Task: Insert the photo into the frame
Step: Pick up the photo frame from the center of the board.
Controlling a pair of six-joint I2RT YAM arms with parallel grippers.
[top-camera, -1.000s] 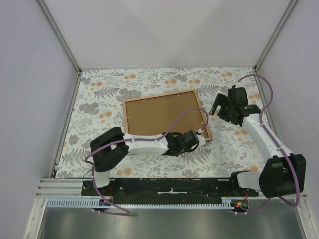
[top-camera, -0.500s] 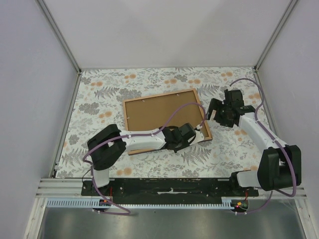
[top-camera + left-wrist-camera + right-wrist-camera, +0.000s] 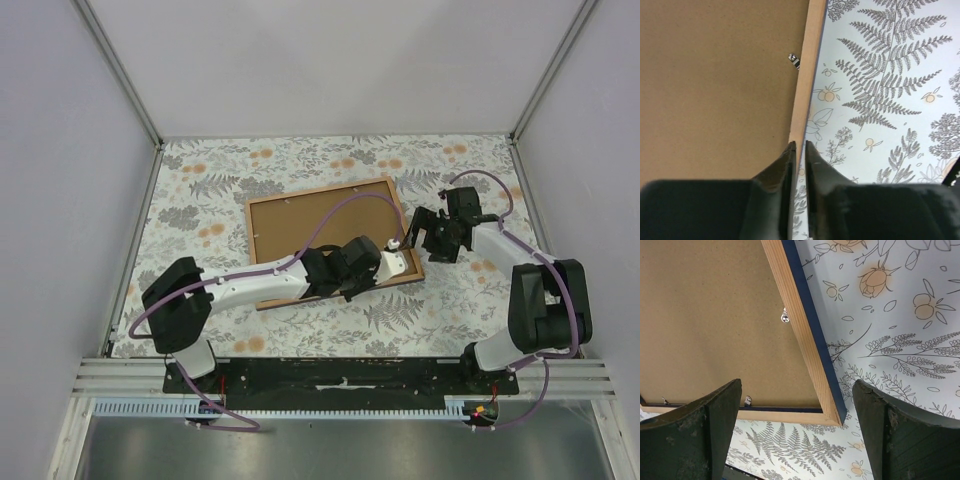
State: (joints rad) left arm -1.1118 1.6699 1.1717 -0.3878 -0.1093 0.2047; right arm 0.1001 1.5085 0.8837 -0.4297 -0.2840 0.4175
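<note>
You're looking at a table (image 3: 180, 300) draped in a pale cloth (image 3: 200, 190) printed with grey ferns and orange blossoms, boxed in by plain matte white walls (image 3: 330, 70) with metal posts (image 3: 120, 70) at the far corners. The frame (image 3: 320, 190) lies flat around the middle of the table, skewed to its edges, with its light wood rim facing up. A flat, fibrous brown backing board (image 3: 300, 225) fills it, and small shiny metal clips (image 3: 784, 316) sit along the inner rim. A dark blue band shows down the rim's outer side. Your left claw (image 3: 800, 145) is pinched almost shut, its dark tips right over the frame's near rim. I can't tell whether they touch it. Your right claw (image 3: 797, 384) gapes wide and holds nothing, hovering above the frame's corner nearest the table's right edge.
</note>
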